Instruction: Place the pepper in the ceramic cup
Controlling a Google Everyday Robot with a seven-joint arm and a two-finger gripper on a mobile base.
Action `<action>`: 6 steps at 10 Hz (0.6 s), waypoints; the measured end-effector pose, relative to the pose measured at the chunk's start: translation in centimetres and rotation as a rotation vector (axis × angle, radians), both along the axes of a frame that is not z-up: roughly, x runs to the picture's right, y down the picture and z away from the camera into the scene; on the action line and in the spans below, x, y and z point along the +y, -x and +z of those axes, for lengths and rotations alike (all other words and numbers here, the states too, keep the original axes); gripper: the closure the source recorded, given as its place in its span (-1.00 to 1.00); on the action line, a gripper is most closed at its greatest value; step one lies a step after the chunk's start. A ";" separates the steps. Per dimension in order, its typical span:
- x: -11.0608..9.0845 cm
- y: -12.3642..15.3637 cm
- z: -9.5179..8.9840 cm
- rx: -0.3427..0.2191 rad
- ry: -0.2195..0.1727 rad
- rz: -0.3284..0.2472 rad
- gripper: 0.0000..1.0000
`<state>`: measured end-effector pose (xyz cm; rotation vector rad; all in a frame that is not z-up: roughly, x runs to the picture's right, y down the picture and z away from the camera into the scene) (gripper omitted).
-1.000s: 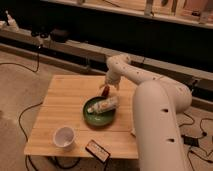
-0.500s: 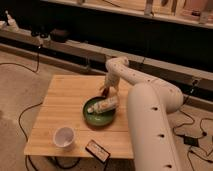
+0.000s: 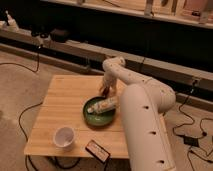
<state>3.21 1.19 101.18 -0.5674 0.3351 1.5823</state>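
nearest, by the front edge of the wooden bench [image 3: 60, 97], lies a small dark flat rectangular object [image 3: 97, 150] with a paler face, set at a slant; what it is cannot be told

just left of it and apart from it stands the ceramic cup [image 3: 64, 136], white, upright, its pale inside showing

on the right the robot's thick white arm [image 3: 146, 125] rises from the bottom edge, covers the bench's right side, and narrows toward an elbow above the far half of the bench

in the middle of the bench sits a dark green bowl [image 3: 95, 119], well apart from the cup

inside it lies a pale cream bottle-like object [image 3: 103, 105] on its side, running from lower left to upper right

the arm's last link bends down from the elbow and ends in the tool [image 3: 104, 88], which hangs at the bowl's far rim

a small dark-red shape, the pepper [image 3: 103, 93], shows right at the tool's tip, by that far rim, far from the cup

the tool is open, not yet clamped on the pepper; how wide it is, and whether it is closing, cannot be told

beyond the bench, dark cables [image 3: 30, 67] trail over the pale floor, and a dark box with cords [image 3: 192, 140] lies on the floor at the right

farther back a long low ledge [image 3: 75, 47] crosses the scene, carrying dark gear [image 3: 60, 34] at the left, with a wooden shelf [image 3: 165, 15] above
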 end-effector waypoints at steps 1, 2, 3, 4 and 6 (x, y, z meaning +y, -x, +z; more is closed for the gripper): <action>-0.2 0.3 0.0 -0.008 -0.001 0.000 0.40; -0.5 0.6 -0.2 -0.016 -0.004 0.002 0.59; -1.2 1.2 -0.5 -0.026 -0.013 0.005 0.80; -1.7 1.5 -0.9 -0.038 -0.022 0.009 0.95; -2.7 2.3 -1.9 -0.067 -0.037 0.019 1.00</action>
